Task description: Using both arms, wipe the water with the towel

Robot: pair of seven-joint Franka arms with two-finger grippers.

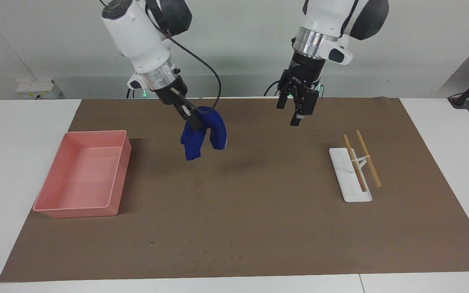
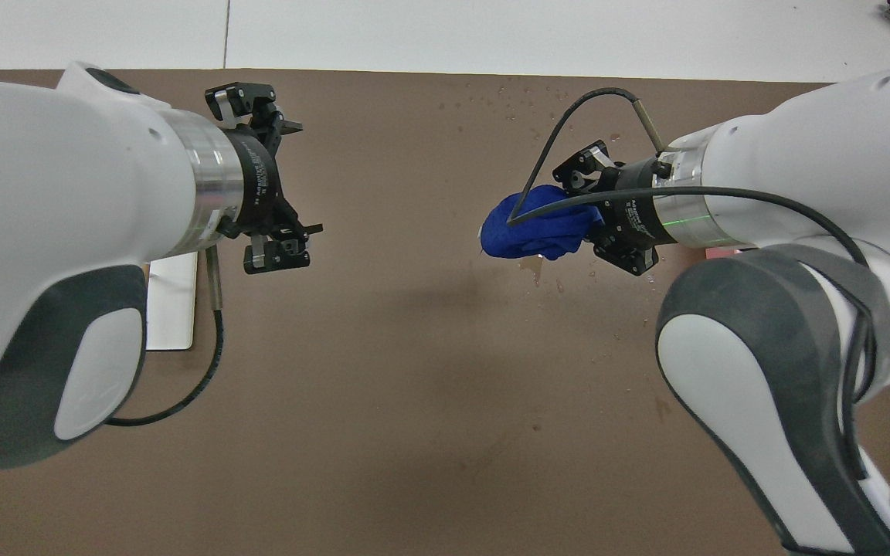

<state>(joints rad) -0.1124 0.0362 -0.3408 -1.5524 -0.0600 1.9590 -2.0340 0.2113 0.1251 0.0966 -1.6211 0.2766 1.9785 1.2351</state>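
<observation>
The blue towel (image 1: 204,134) hangs bunched in the air over the brown mat (image 1: 259,211), its two ends drooping. My right gripper (image 1: 193,121) is shut on its top fold; in the overhead view the towel (image 2: 530,229) bulges out of the right gripper (image 2: 585,218). My left gripper (image 1: 290,113) hangs open and holds nothing, over the mat toward the left arm's end, well apart from the towel, and shows again from overhead (image 2: 298,176). The water (image 1: 202,257) is a scatter of small specks along the mat's edge farthest from the robots, also seen from above (image 2: 522,94).
A pink bin (image 1: 118,179) stands on the mat toward the right arm's end. A white tray (image 1: 342,167) with two tied wooden sticks (image 1: 367,162) lies toward the left arm's end; its corner (image 2: 171,309) shows under the left arm.
</observation>
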